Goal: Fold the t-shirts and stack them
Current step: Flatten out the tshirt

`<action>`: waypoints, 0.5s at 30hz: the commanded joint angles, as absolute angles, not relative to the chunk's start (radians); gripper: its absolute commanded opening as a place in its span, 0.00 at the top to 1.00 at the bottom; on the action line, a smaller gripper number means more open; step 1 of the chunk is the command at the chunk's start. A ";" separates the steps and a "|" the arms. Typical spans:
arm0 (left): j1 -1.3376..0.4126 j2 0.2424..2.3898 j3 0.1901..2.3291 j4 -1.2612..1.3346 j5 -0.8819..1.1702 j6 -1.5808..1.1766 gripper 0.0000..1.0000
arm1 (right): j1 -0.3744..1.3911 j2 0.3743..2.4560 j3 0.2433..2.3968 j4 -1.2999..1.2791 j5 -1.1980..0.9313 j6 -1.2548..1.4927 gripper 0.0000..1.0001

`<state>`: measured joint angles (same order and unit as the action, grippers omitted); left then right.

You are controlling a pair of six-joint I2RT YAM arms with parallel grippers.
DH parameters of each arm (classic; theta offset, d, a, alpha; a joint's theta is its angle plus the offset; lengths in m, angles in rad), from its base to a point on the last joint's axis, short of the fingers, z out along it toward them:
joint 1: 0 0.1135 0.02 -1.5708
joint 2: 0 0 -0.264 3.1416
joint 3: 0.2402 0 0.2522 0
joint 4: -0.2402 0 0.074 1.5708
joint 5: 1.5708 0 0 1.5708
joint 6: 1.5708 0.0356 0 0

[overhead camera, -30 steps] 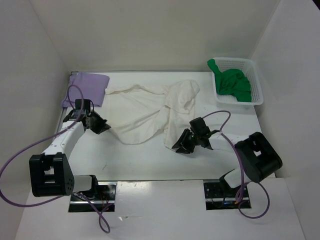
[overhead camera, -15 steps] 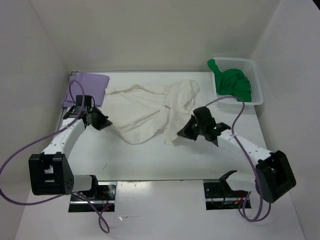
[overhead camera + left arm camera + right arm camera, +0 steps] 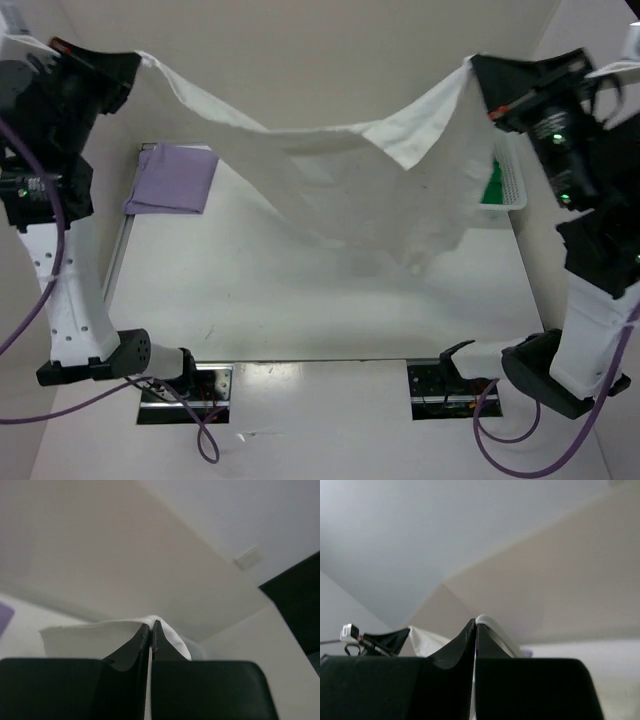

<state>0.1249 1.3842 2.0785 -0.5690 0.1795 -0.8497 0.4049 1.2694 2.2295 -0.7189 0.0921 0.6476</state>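
I hold my left end effector [image 3: 136, 57] high at the upper left of the top view, its two fingers pressed together on one edge of the cream white t-shirt [image 3: 350, 190]. My left wrist camera shows the black fingertips closed with a fold of pale cloth pinched between them. My right end effector [image 3: 478, 66] is raised just as high at the upper right, and it too is clamped on the cream cloth, which my right wrist camera shows curling over the closed tips. The shirt hangs spread between my two arms, sagging in the middle, its lower edge dangling above the tabletop [image 3: 250, 300]; I cannot tell whether it touches. The lavender t-shirt [image 3: 175, 178] lies folded flat at the far left corner. A sliver of the green t-shirt [image 3: 493, 188] shows in the white mesh basket [image 3: 513, 178] at the far right, mostly hidden behind the hanging cloth.
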 commanded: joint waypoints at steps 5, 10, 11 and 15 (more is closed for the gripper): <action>0.124 1.420 2.376 -0.646 0.107 -0.834 1.00 | 0.430 1.396 2.645 -0.755 0.244 0.471 1.00; 0.124 1.451 2.324 -0.646 0.087 -0.834 1.00 | 0.430 1.445 2.462 -0.701 0.333 0.381 1.00; 0.124 1.451 2.263 -0.635 0.087 -0.834 1.00 | 0.430 1.454 2.382 -0.687 0.333 0.367 1.00; 0.124 1.451 2.027 -0.534 0.075 -0.834 1.00 | 0.405 1.520 2.284 -0.624 0.249 0.316 1.00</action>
